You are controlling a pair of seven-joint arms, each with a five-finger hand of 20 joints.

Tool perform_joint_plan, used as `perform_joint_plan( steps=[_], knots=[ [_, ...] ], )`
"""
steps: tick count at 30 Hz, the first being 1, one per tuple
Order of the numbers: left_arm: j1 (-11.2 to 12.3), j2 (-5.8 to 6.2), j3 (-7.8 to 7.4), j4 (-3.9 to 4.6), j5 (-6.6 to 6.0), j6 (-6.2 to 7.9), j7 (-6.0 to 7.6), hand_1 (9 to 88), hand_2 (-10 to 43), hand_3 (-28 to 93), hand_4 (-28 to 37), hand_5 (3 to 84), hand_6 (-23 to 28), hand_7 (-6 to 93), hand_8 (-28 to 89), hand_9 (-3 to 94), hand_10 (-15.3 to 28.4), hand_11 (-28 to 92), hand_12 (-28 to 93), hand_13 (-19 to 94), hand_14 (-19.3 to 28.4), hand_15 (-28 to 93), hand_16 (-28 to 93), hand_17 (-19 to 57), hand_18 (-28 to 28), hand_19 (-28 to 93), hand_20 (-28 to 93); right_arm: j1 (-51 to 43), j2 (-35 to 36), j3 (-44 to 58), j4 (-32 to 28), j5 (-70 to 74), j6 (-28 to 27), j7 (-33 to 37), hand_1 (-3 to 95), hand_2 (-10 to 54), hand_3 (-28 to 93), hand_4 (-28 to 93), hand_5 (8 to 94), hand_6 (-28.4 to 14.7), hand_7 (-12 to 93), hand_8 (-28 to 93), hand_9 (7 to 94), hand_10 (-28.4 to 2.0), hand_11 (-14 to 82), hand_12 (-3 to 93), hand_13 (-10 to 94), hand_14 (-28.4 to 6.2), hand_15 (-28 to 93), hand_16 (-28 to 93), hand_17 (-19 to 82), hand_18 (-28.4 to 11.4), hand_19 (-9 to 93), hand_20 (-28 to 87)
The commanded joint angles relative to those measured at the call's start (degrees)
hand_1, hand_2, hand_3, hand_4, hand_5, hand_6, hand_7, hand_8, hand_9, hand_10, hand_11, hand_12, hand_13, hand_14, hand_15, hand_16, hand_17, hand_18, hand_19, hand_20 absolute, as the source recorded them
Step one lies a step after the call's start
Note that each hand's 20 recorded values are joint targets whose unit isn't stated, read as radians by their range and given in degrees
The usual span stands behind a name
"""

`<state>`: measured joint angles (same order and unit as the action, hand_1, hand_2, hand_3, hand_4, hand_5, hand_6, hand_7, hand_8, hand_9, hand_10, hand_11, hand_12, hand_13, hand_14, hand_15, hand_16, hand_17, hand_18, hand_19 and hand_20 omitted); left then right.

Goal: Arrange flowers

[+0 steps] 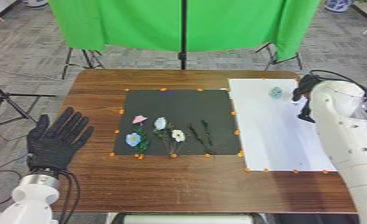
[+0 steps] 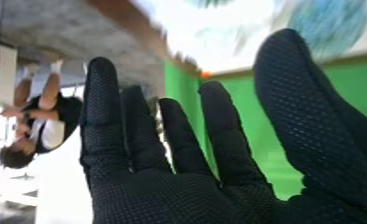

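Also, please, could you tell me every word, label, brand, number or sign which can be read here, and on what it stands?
There is no text that can be read.
Black sheet and white sheet: no writing seen.
Small blue-green object: too small to tell.
Blue-and-white vase on the floor: too small to tell.
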<state>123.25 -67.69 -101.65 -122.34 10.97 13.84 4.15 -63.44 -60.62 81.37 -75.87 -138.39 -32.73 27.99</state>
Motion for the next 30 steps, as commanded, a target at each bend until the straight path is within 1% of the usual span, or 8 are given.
perform_joint_plan(
  steps=[1,6,8,11,14,21,24,30],
  knots=[
    [0.38,-0.07,2.17,0.38,-2.47,-0.65,2.19,25.0,10.4,75,-28.3,44.9,9.9,17.3,-10,37.7,16.5,23,11,28,17.6,43,-7,-7.3,16.6,39,13,0.37,-2.15,-0.33,2.13,-1.25,-5.05,-2.37,49.8,-9.5,72,-28,36.9,-3.0,18,-15,33.4,-14.9,11.1,8.5,37,-15.1,30,12,25,-23.8,66,24],
    [0.76,-0.07,2.28,0.23,-1.41,0.78,2.76,26.3,9.7,76,-28.2,45.1,9.8,17.7,-10,37.9,16.4,24,11,28,17.3,43,-7,-7.3,16.5,39,13,-2.43,-1.12,-2.81,1.75,-4.24,2.17,-2.72,56.1,-9.5,78,-28,48.8,-2.0,23,-16,46.3,-15.6,21.3,16.9,48,-12.0,49,18,32,-21.2,76,32],
    [0.9,-0.01,2.13,0.16,-1.57,1.05,2.88,28.5,8.6,76,-28.2,45.1,9.8,18.0,-10,38.0,16.4,24,11,28,17.2,43,-7,-7.2,16.5,39,13,-4.46,-0.58,-2.79,0.95,-4.51,7.28,-3.14,65.1,-9.5,65,-28,56.5,-0.6,33,-17,50.9,-15.3,34.8,21.7,51,-7.4,53,32,35,-19.2,78,36],
    [0.87,0.1,1.92,0.1,-1.59,1.02,2.88,29.8,8.1,76,-28.2,45.4,9.8,18.2,-11,38.2,16.4,24,11,28,17.1,44,-7,-7.2,16.4,39,13,-6.52,1.31,-3.53,-1.21,-2.07,11.19,-3.54,67.1,-9.5,63,-28,63.3,-0.9,46,-3,64.6,-11.3,25.7,40.8,60,-5.8,53,39,37,-18.3,79,39],
    [0.9,0.19,1.74,0.02,-1.71,0.82,2.94,29.9,8.1,76,-28.2,45.5,9.7,18.4,-11,38.4,16.5,24,11,28,17.0,44,-7,-7.1,16.4,39,13,-8.26,2.81,-3.98,-4.19,-3.38,13.46,-5.79,65.3,-9.5,65,-28,69.0,-0.1,47,1,75.5,-9.7,23.7,46.4,67,-5.7,50,42,38,-19.3,80,40],
    [1.61,0.24,1.34,-0.03,-2.08,1.98,3.4,28.7,9.0,76,-28.3,45.6,9.7,18.5,-11,38.5,16.5,24,11,28,16.9,44,-7,-7.0,16.3,39,13,-11.82,5.9,-10.4,-18.74,-1.85,21.98,-12.28,64.1,-9.5,68,-28,70.7,0.0,47,2,78.5,-9.3,22.9,47.8,70,-5.5,48,44,38,-20.5,82,41],
    [1.53,0.04,1.36,0.02,-1.88,1.27,3.07,28.4,9.3,76,-28.3,45.8,9.6,18.6,-11,38.6,16.4,24,11,28,17.0,44,-7,-7.0,16.3,39,13,-11.5,4.99,-13.99,-23.01,-5.47,24.52,-17.53,63.9,-9.5,68,-28,70.8,-0.1,48,2,78.6,-9.3,23.1,48.2,70,-5.5,48,44,38,-20.6,82,41],
    [0.52,0.01,1.92,0.43,-1.84,1.31,2.89,28.0,9.7,76,-28.3,45.8,9.6,18.7,-11,38.6,16.4,24,11,28,17.0,44,-7,-7.0,16.3,39,14,-8.06,-2.81,-19.67,-21.2,-12.07,20.2,-30.13,63.5,-9.5,68,-28,70.1,-0.1,48,3,78.4,-9.1,22.6,48.4,69,-5.2,48,44,36,-20.2,82,42]
  ],
)
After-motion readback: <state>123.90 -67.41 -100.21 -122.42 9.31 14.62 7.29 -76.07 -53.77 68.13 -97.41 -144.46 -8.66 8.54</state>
